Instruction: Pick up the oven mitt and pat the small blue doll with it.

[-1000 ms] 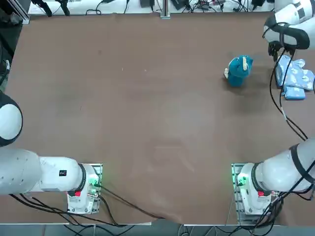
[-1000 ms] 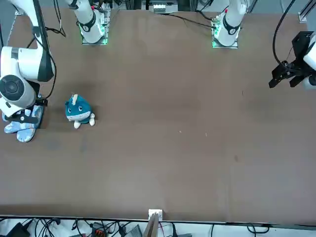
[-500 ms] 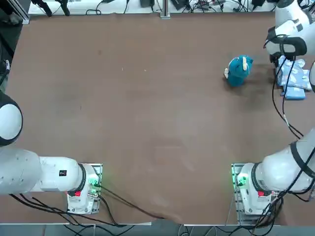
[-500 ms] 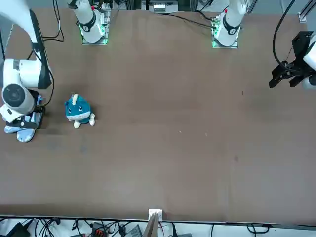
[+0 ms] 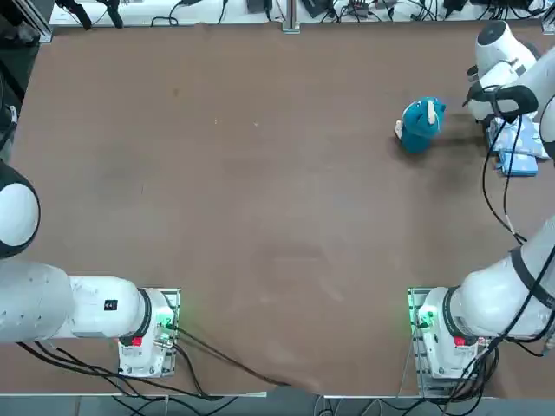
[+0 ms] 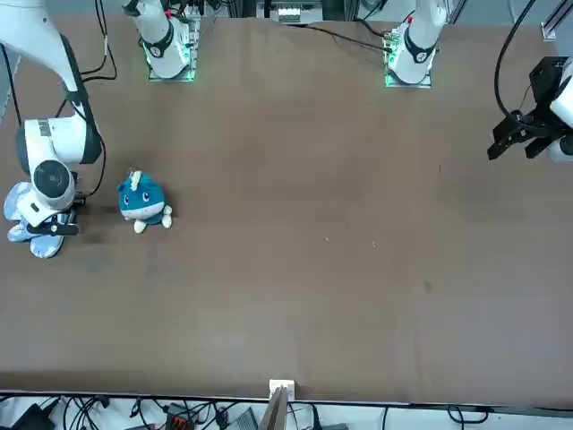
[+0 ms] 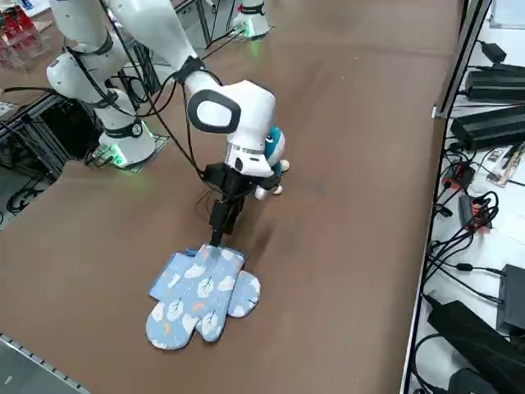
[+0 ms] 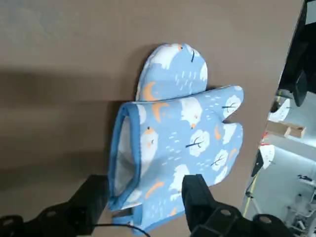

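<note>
r. gripper point(image 8: 143, 197) is held low over the cuff end of the oven mitt point(image 7: 201, 294), fingers apart and set either side of the cuff's blue-edged opening; nothing is clamped yet. whether a fingertip touches the cloth can't be told. the mitt lies flat near the table's r. edge, cuff toward the gripper, thumb and finger lobes pointing away from it.

change vs. 1 s ago: wrist has been swung round and brought down over the cuff, so more of the mitt is hidden under it in the top view. mitt and doll themselves not shifted. taken to mean approach is about done and the grasp is the step in hand; patting not started.

small blue doll point(image 5: 421, 124) stands upright near the mitt, apart from it, on the side toward table centre.

table point(image 5: 260, 191): plain brown top, otherwise bare. cables and power bricks point(image 7: 492, 123) are seen on the floor beyond the far edge.
</note>
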You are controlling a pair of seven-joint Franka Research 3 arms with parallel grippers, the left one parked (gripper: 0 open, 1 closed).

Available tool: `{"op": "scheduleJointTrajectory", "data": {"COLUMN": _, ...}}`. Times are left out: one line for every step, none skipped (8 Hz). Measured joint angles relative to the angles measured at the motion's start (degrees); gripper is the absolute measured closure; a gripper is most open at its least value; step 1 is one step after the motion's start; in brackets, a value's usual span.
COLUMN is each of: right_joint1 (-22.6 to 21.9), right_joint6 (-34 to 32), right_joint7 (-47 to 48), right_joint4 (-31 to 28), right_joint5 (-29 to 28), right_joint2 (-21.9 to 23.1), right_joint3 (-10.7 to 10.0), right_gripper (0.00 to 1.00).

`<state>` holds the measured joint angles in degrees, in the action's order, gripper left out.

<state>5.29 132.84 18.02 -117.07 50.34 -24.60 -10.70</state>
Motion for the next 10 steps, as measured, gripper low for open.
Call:
{"op": "scheduleJointTrajectory", "data": {"right_joint1": 0.81, "right_joint6": 1.51, "right_joint7": 0.69, "right_joint4": -0.12, "right_joint5": 1.79, "right_joint2": -0.62, "right_joint3": 0.00, "right_gripper": 0.11}}
{"op": "scheduleJointTrajectory", "data": {"right_joint1": 1.20, "right_joint6": 2.86, "right_joint7": 1.87, "right_joint4": -0.15, "right_joint5": 3.36, "right_joint2": -1.47, "right_joint3": 0.01, "right_gripper": 0.13}}
{"op": "scheduleJointTrajectory", "data": {"right_joint1": 1.29, "right_joint6": 3.41, "right_joint7": 2.61, "right_joint4": -0.15, "right_joint5": 4.79, "right_joint2": -2.33, "right_joint3": 0.01, "right_gripper": 0.15}}
{"op": "scheduleJointTrajectory", "data": {"right_joint1": 1.32, "right_joint6": 3.61, "right_joint7": 3.03, "right_joint4": -0.09, "right_joint5": 5.84, "right_joint2": -2.80, "right_joint3": 0.01, "right_gripper": 0.17}}
{"op": "scheduleJointTrajectory", "data": {"right_joint1": 1.35, "right_joint6": 3.68, "right_joint7": 3.17, "right_joint4": 0.02, "right_joint5": 6.31, "right_joint2": -2.86, "right_joint3": 0.01, "right_gripper": 0.18}}
{"op": "scheduleJointTrajectory", "data": {"right_joint1": 1.37, "right_joint6": 3.68, "right_joint7": 3.42, "right_joint4": 0.06, "right_joint5": 6.40, "right_joint2": -2.87, "right_joint3": 0.01, "right_gripper": 0.19}}
{"op": "scheduleJointTrajectory", "data": {"right_joint1": 1.43, "right_joint6": 3.69, "right_joint7": 4.19, "right_joint4": 0.09, "right_joint5": 6.62, "right_joint2": -2.94, "right_joint3": 0.01, "right_gripper": 0.21}}
{"op": "scheduleJointTrajectory", "data": {"right_joint1": 1.45, "right_joint6": 3.71, "right_joint7": 5.27, "right_joint4": 0.17, "right_joint5": 6.95, "right_joint2": -3.06, "right_joint3": 0.01, "right_gripper": 0.22}}
{"op": "scheduleJointTrajectory", "data": {"right_joint1": 1.45, "right_joint6": 3.75, "right_joint7": 6.77, "right_joint4": 0.33, "right_joint5": 7.31, "right_joint2": -3.44, "right_joint3": 0.03, "right_gripper": 0.25}}
{"op": "scheduleJointTrajectory", "data": {"right_joint1": 1.45, "right_joint6": 3.77, "right_joint7": 8.08, "right_joint4": 0.64, "right_joint5": 8.15, "right_joint2": -4.09, "right_joint3": 0.04, "right_gripper": 0.30}}
